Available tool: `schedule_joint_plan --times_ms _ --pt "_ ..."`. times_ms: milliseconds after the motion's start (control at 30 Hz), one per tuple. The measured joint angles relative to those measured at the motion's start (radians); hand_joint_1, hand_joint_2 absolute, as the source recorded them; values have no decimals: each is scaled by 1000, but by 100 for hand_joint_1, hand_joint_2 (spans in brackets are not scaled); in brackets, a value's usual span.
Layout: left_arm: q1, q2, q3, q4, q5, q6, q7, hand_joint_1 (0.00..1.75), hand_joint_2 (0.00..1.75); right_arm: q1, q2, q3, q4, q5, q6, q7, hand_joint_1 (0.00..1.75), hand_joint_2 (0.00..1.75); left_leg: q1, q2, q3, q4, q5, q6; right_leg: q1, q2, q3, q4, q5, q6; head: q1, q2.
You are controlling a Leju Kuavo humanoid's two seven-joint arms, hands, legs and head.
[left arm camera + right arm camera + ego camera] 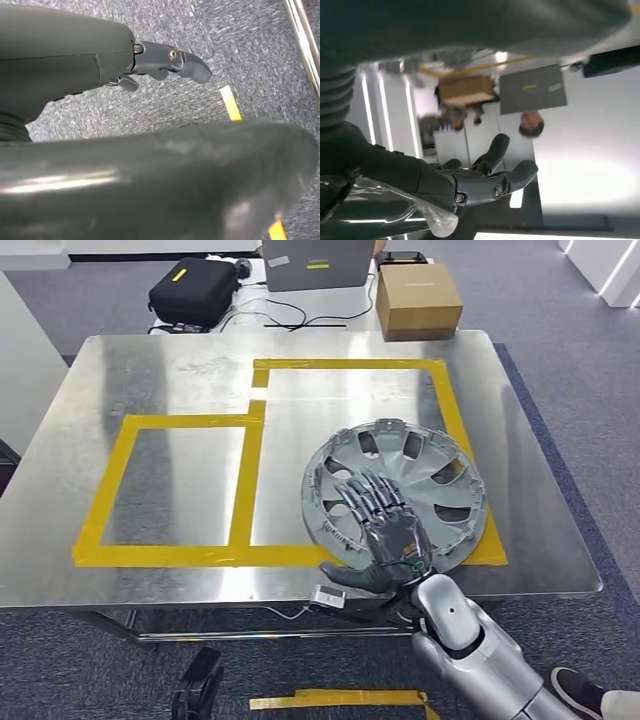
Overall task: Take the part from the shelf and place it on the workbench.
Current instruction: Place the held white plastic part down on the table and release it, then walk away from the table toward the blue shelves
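Note:
A silver hubcap (423, 475) sits over the right yellow-taped rectangle (445, 390) of the steel workbench (166, 370), its near edge crossing the tape. My right hand (381, 525) is held in the air in front of the hubcap's near left part, with fingers free and gripping nothing. The right wrist view shows the right hand's fingers (491, 182) stretched out beside a clear plastic wrap on the hand (388, 210). My left hand (158, 60) hangs over grey carpet with nothing in it, fingers loosely extended.
A second taped rectangle (113, 480) marks the bench's left half. Behind the bench are a cardboard box (419, 295), a black case (192, 288) and a grey case (317, 262) with cables. A person's shoe (577, 688) stands at the lower right. Yellow tape (340, 698) marks the floor.

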Motion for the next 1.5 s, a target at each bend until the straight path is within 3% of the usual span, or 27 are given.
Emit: schedule_joint_plan --times_ms 100,133,167,200,267,333,433,500,600,633,667,700,767,833,933,1000,1100,1133,1167,1200,1267,1300,1333,1367,1433,1467,1500 --pt "0 1 0 0 0 1 -4 0 0 37 12 -18 -67 -218 20 -97 0 0 0 1 -7 -5 10 11 0 0 -60 162 -104 5 4 0" --pt "1 1 0 0 0 1 -5 0 0 49 17 -23 -88 -252 28 -113 0 0 -2 2 -11 -4 13 12 0 0 -76 213 -124 6 4 0" --pt "2 1 0 0 0 1 -5 0 0 59 21 -27 -105 -269 33 -122 0 0 -2 2 -16 -4 17 12 0 0 -77 235 -126 6 4 0" --pt "2 1 0 0 0 1 -5 0 0 66 24 -30 -120 -283 37 -129 0 0 -3 2 -20 -4 21 11 0 0 -59 217 -110 6 4 0" --pt "3 1 1 0 0 2 -5 0 0 73 29 -37 -148 -340 51 -160 0 0 -4 1 -27 -3 30 6 1 -1 25 86 -60 2 4 0" --pt "4 1 1 0 1 4 -10 0 0 83 38 -51 -184 -433 69 -209 0 0 -6 1 -34 -2 41 -4 3 -1 92 -24 -33 -2 4 0" --pt "9 2 3 0 9 9 -20 0 0 125 50 -80 -251 -453 42 -249 0 0 -7 0 -40 -4 57 -22 4 -1 95 -45 -19 -13 5 0" --pt "18 4 4 0 15 12 -25 0 0 168 54 -105 -292 -365 -22 -243 0 0 -5 0 -51 23 17 -33 0 -6 84 -49 -3 -30 3 0" --pt "28 5 7 0 18 15 -29 0 0 225 55 -138 -333 -295 -74 -232 0 0 0 1 -86 191 -121 -47 0 -9 56 -50 23 -43 -1 0" --pt "30 6 7 0 18 15 -29 0 0 238 55 -145 -341 -291 -77 -231 0 0 1 1 -90 241 -146 -50 1 -10 45 -49 31 -44 -1 0" --pt "30 7 8 0 18 15 -29 0 0 248 55 -151 -347 -289 -78 -230 0 0 2 1 -79 259 -148 -50 2 -9 34 -48 39 -43 -1 0" --pt "31 7 8 0 18 15 -29 0 0 255 55 -156 -352 -288 -79 -229 0 0 2 1 -52 239 -133 -49 2 -9 23 -48 46 -42 -1 0" --pt "29 8 8 0 18 15 -29 0 0 263 55 -162 -362 -287 -80 -228 0 0 0 0 45 108 -92 -39 4 -7 6 -47 61 -37 -1 0" --pt "27 8 8 0 18 15 -31 0 0 265 55 -167 -371 -286 -81 -228 0 0 -6 0 119 -12 -79 -26 4 -7 -4 -47 76 -27 0 0" --pt "27 9 8 0 18 15 -32 0 0 270 55 -172 -377 -285 -82 -228 0 0 -11 2 129 -50 -66 -9 0 -7 -12 -52 93 -5 -2 0" --pt "26 9 8 0 18 15 -32 0 0 273 55 -176 -380 -285 -83 -228 0 0 -8 6 118 -63 -42 8 0 -4 -32 -22 53 5 1 0" --pt "25 9 8 0 18 14 -32 0 0 276 55 -178 -381 -285 -85 -228 0 0 -7 9 80 -63 -10 19 1 -3 -89 151 -73 14 5 0" --pt "25 8 9 0 19 14 -32 0 0 279 55 -179 -381 -285 -88 -228 0 0 -7 10 65 -60 0 18 0 -3 -95 200 -90 16 5 0" --pt "26 8 9 0 20 14 -32 0 0 283 55 -181 -381 -284 -96 -227 0 0 -7 10 50 -56 8 16 -1 -4 -86 217 -86 19 5 0" --pt "27 8 9 0 23 15 -33 0 0 289 55 -186 -382 -283 -111 -227 0 0 -6 10 35 -51 16 13 -2 -4 -58 197 -65 21 6 0" --pt "30 9 11 0 31 19 -39 0 0 315 57 -206 -394 -284 -147 -244 0 0 -5 9 7 -37 27 5 -7 -5 42 72 -29 25 6 0" --pt "34 10 13 0 34 22 -44 0 0 334 62 -222 -407 -286 -161 -264 0 0 -6 8 -4 -28 31 0 -8 -4 89 7 -26 22 6 0" --pt "38 12 15 0 38 26 -50 0 0 356 70 -240 -423 -288 -170 -292 0 0 -7 7 -12 -21 37 -5 -8 -3 117 -38 -30 18 7 0" --pt "43 14 18 0 42 30 -57 0 0 383 83 -261 -444 -290 -175 -324 0 0 -9 6 -17 -17 44 -10 -6 -2 129 -60 -37 12 7 0" --pt "56 19 28 0 50 39 -74 0 0 461 124 -318 -501 -304 -180 -397 0 0 -8 4 -23 -13 50 -21 -6 -6 112 -61 -27 -4 9 0" --pt "64 21 34 1 57 44 -84 0 0 510 157 -353 -541 -320 -181 -437 0 0 -7 3 -29 -1 31 -27 -7 -9 108 -59 -20 -13 9 0" --pt "74 23 41 1 65 51 -92 0 0 558 192 -389 -584 -346 -181 -473 0 0 -5 3 -37 29 -9 -33 -8 -12 99 -59 -12 -22 8 0"
